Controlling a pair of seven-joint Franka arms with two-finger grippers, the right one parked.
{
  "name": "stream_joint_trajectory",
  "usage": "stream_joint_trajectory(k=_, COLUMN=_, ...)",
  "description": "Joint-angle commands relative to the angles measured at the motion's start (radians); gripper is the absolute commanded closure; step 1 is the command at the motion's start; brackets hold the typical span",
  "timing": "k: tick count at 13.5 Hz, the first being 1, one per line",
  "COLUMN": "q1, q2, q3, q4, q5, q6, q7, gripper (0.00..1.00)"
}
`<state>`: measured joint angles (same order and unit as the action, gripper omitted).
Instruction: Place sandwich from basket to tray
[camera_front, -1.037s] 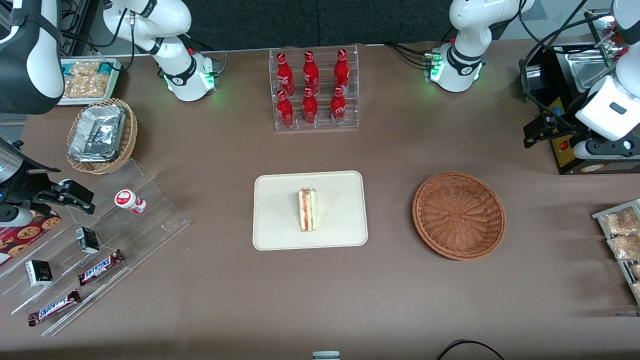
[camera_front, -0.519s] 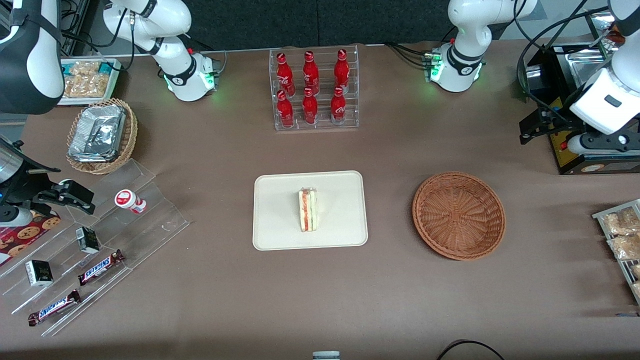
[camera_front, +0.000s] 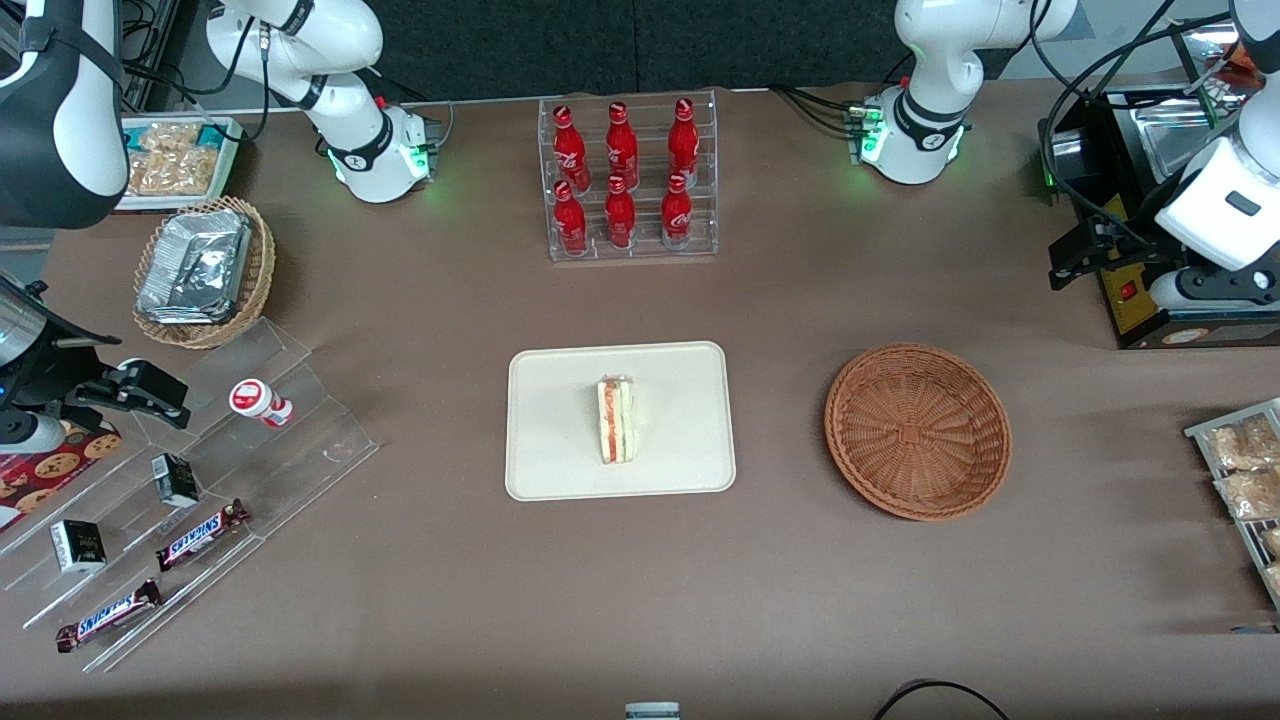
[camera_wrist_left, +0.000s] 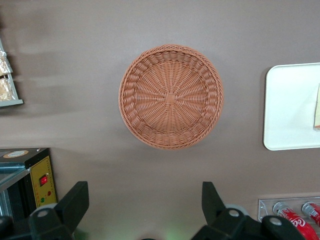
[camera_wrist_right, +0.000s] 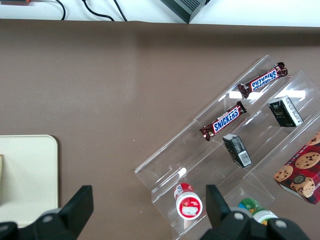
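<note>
The gripper (camera_front: 1078, 258) has hardly shifted since the earlier frames, staying at the working arm's end of the table; the sandwich, tray and basket lie exactly as they did.

Toward the parked arm's end, two Snickers bars (camera_front: 200, 534) and two small dark boxes (camera_front: 175, 480) lie on stepped clear racks, with one red-capped cup (camera_front: 258, 401) above them, set out as on a shop display. One paler wicker basket (camera_front: 262, 262) holds stacked foil containers (camera_front: 195, 265); how many I cannot tell. Six red bottles (camera_front: 620, 215) stand upright in two rows of three in an acrylic rack, which keeps them from tipping.

In the middle sits one tray (camera_front: 560, 400); the one sandwich (camera_front: 616, 419) rests on it near its centre, filling edge up, well clear of the rim, so it looks stably put down. Beside the tray, apart from it, is one basket (camera_front: 917, 431), with nothing in it; the task appears finished.

The gripper (camera_wrist_left: 144, 192) hangs high, nearer the front camera than the basket and well apart from it; its jaws stand wide and hold nothing, which suits an arm that has let go and pulled clear.
</note>
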<state>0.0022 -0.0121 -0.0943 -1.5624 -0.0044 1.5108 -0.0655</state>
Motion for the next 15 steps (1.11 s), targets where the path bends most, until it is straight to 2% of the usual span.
stream_joint_trajectory(k=1, q1=-0.018, q2=-0.011, q3=0.008, q4=0.018, q5=0.000, q6=-0.029, q7=0.001, gripper=0.00)
stream_joint_trajectory(k=7, q1=-0.013, q2=-0.041, q3=0.013, q4=-0.013, q5=0.003, q6=-0.018, q7=0.004, gripper=0.00)
stream_joint_trajectory(k=10, q1=-0.007, q2=-0.162, q3=0.019, q4=-0.174, q5=0.003, q6=0.093, q7=0.032, gripper=0.00)
stream_joint_trajectory(k=15, q1=-0.008, q2=-0.124, q3=0.018, q4=-0.111, q5=0.006, q6=0.046, q7=0.036, gripper=0.00)
